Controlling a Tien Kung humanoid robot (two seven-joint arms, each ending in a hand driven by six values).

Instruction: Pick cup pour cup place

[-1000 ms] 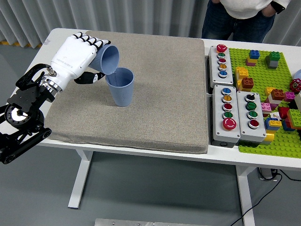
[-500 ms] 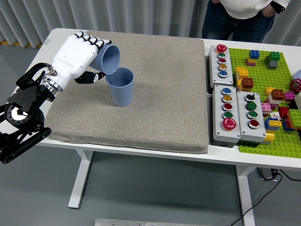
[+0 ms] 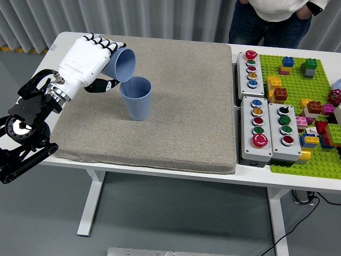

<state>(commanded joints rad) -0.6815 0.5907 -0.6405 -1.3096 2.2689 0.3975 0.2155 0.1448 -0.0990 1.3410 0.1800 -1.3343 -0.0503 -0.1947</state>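
My left hand, white with black fingertips, is shut on a blue cup. That cup is tipped on its side, mouth facing right and down, right above the rim of a second blue cup. The second cup stands upright on the grey mat, left of its middle. The two cups look to be touching or nearly so at the rim. No right arm shows.
Right of the mat stand three grey button boxes. A green baseplate with several coloured bricks fills the table's right end. A person stands at the far side, hands out of sight.
The held cup and my left hand have risen slightly and edged up; the tilt is about the same. The standing cup has not moved.
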